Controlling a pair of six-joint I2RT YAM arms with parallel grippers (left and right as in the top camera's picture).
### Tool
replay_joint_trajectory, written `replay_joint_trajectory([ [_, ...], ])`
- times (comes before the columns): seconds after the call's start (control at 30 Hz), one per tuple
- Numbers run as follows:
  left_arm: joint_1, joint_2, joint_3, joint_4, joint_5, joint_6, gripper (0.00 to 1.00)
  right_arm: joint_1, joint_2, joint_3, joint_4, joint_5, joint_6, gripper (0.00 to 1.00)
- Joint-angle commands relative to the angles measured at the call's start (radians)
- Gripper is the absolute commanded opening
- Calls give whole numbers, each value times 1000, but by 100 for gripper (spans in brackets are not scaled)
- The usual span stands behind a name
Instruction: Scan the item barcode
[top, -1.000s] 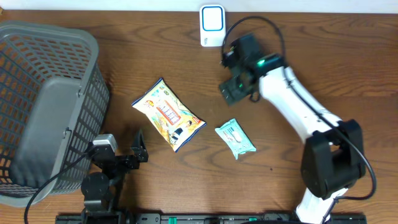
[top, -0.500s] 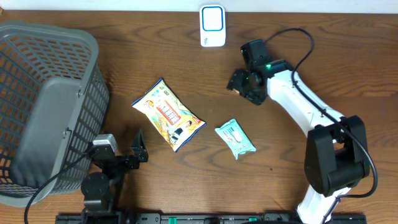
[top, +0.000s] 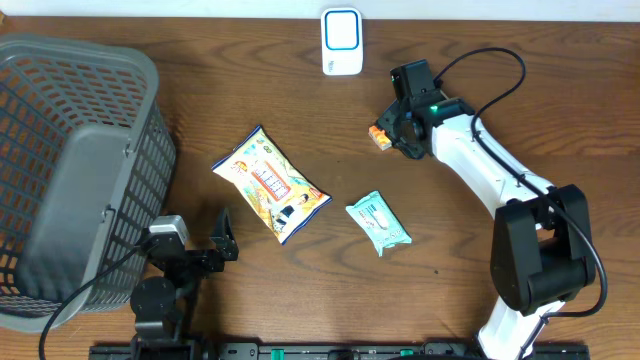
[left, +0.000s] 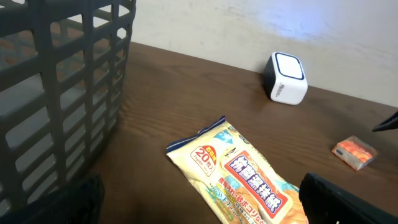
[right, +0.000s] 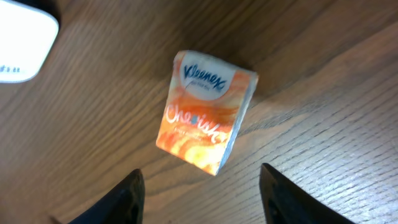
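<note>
A small orange Kleenex tissue pack (top: 379, 137) lies flat on the table below and to the right of the white barcode scanner (top: 341, 42). My right gripper (top: 402, 128) hangs just to the pack's right. In the right wrist view the pack (right: 205, 112) lies ahead of my right gripper (right: 202, 183), whose jaws stand open with only bare wood between them. A corner of the scanner (right: 22, 43) shows at the top left of that view. My left gripper (top: 195, 248) rests open near the front edge, and in its own view the left gripper (left: 205, 211) faces the snack bag.
A yellow snack bag (top: 270, 184) lies mid-table and a teal packet (top: 378, 222) to its right. The grey mesh basket (top: 70, 170) fills the left side. The left wrist view shows the basket wall (left: 56, 81), the snack bag (left: 239, 177), the scanner (left: 286, 78) and the tissue pack (left: 354, 152).
My right gripper has shifted to the right and turned. The orange tissue pack, hidden under it before, now shows on the table beside it. The left arm has not moved.
</note>
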Motion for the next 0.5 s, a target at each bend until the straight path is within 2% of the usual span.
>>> replay_joint_trajectory([
  [0.0,-4,-5,-16,-25,-2,-10,100,-20,14,-6,6,32,15,58],
  [0.2,-4,-5,-16,-25,-2,-9,100,-45,111,-6,75,8,15,58],
  [0.3,-4,-5,-16,-25,-2,-10,100,-63,163,-6,125,-50,15,52],
  [0.33,-4,-5,-16,-25,-2,-10,100,-66,177,-6,132,-57,15,47],
  [0.4,-4,-5,-16,-25,-2,-10,100,-70,203,-6,129,-57,15,31],
  [0.47,-4,-5,-16,-25,-2,-10,100,-71,224,-6,103,-60,15,7],
])
